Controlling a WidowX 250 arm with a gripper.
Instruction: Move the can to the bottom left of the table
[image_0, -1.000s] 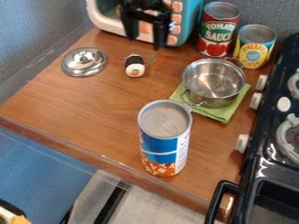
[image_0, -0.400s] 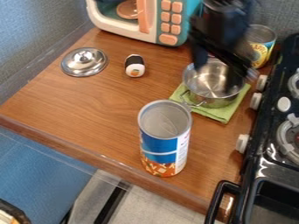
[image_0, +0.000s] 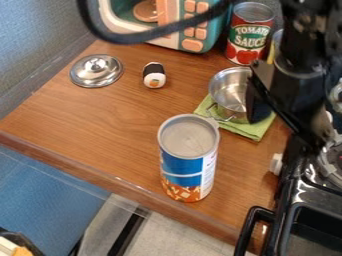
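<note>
Moving the can (image_0: 182, 167) well calls for centring the parted jaws (image_0: 290, 140) around it, gripping firmly, then sliding it upright across the tabletop (image_0: 100, 117).

From above the near side of the bench (image_0: 100, 120), the one camera looks steeply down at a slant, facing the toy microwave (image_0: 192, 34) on the far side. It is close enough that the stove (image_0: 310, 187) is cut off at right.
</note>
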